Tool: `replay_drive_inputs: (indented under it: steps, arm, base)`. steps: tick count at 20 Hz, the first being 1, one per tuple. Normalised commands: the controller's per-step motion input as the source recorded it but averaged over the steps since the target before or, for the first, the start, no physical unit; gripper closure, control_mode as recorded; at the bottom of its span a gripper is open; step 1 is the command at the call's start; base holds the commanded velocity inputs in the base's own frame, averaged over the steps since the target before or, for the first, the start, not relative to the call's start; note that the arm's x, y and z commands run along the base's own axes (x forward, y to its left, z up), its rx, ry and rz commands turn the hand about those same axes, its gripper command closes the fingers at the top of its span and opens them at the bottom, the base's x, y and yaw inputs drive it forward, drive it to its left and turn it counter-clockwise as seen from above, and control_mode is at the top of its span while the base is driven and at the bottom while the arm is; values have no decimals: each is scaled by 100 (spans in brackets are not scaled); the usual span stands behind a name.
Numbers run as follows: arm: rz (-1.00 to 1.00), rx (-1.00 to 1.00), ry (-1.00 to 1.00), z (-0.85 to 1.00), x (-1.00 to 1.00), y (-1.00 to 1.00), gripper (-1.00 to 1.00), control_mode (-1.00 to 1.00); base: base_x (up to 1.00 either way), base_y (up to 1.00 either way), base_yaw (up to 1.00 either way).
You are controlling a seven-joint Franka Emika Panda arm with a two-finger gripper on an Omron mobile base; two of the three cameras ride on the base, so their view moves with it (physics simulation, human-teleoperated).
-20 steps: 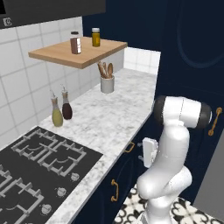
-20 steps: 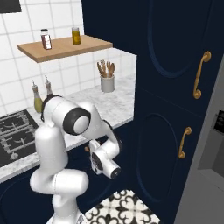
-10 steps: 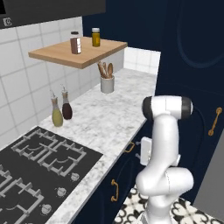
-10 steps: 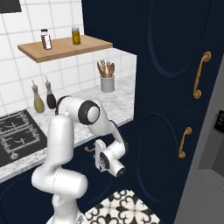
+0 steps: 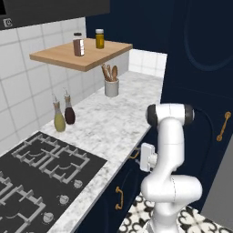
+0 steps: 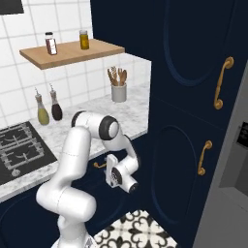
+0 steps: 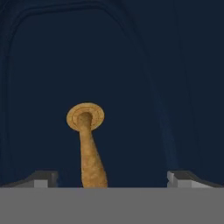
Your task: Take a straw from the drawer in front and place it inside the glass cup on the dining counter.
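- I see the gripper (image 7: 107,179) spread wide, its fingertips (image 7: 43,178) either side of the brass drawer handle (image 7: 87,144), not touching it.
- The navy drawer front (image 7: 131,65) is shut; the straw's place I cannot tell.
- The hand sits low under the marbled counter (image 6: 131,114).

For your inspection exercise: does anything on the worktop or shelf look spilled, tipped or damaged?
Nothing stands out. The two bottles and spoon pot stand upright on the worktop; both jars sit upright on the shelf.

Oil bottles (image 5: 63,116) beside the hob (image 5: 41,175) (spoon crock (image 5: 111,86) farther along).
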Motion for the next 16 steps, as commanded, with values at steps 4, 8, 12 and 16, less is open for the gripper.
replay_drive_inputs:
  steps: [4,8,12,16]
  arm:
    - [0,0,3,-21,42,18,-100,-100]
    - [0,0,2,-23,26,19,-100,-100]
    - [0,0,0,-13,6,27,100,-100]
    - [0,0,8,-21,3,13,100,-100]
  base:
    - [0,0,0]
    - [0,0,0]
    - [0,0,0]
    - [0,0,0]
